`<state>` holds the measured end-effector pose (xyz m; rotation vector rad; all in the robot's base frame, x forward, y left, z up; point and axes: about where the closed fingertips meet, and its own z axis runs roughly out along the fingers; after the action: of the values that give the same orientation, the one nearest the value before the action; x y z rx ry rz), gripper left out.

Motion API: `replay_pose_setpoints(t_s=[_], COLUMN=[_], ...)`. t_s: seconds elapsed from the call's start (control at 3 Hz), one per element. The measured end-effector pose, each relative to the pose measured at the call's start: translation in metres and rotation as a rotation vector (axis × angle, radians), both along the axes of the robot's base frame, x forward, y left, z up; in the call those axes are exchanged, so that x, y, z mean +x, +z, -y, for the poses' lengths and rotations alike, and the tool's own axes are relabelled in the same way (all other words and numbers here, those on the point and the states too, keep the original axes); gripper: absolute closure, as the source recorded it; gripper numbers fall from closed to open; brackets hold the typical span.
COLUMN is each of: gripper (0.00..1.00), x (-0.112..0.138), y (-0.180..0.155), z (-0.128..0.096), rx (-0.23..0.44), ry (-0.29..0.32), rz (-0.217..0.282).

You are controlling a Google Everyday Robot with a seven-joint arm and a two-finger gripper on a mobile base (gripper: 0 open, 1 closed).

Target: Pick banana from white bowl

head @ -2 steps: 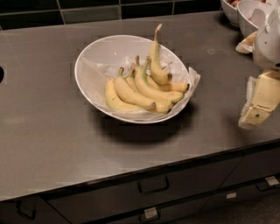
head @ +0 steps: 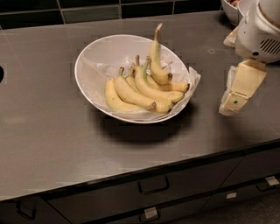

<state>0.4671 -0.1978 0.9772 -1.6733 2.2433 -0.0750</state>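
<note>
The white bowl [head: 94, 65] with a crinkled liner sits mid-counter. Inside it, the single loose banana [head: 158, 61] leans against the far right side, its long stem pointing up and its dark tip down. A bunch of joined bananas [head: 135, 92] lies in front of it, to its left. My gripper [head: 232, 104] hangs over the counter to the right of the bowl, about level with its rim. It is apart from the bowl and holds nothing.
Another white bowl [head: 231, 11] stands at the back right corner, partly behind my arm [head: 260, 30]. A dark tiled wall [head: 87, 8] runs along the back. Drawers [head: 153, 186] sit under the counter's front edge. A dark opening [head: 1, 74] shows at the left edge.
My gripper and arm have moved a little left, closer to the bowl. The bowl and bananas have not moved.
</note>
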Motion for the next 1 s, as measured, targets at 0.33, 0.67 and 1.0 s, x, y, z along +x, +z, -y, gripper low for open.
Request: replay_pose_setpoints(t_s=[0.33, 0.67, 1.0], gripper=[0.0, 0.0, 0.0], x=[0.028, 0.028, 0.044], y=[-0.014, -0.013, 0.001], z=[-0.013, -0.013, -0.046], rx=[0.055, 0.056, 0.088], ry=[-0.081, -0.081, -0.05], rz=[-0.016, -0.016, 0.002])
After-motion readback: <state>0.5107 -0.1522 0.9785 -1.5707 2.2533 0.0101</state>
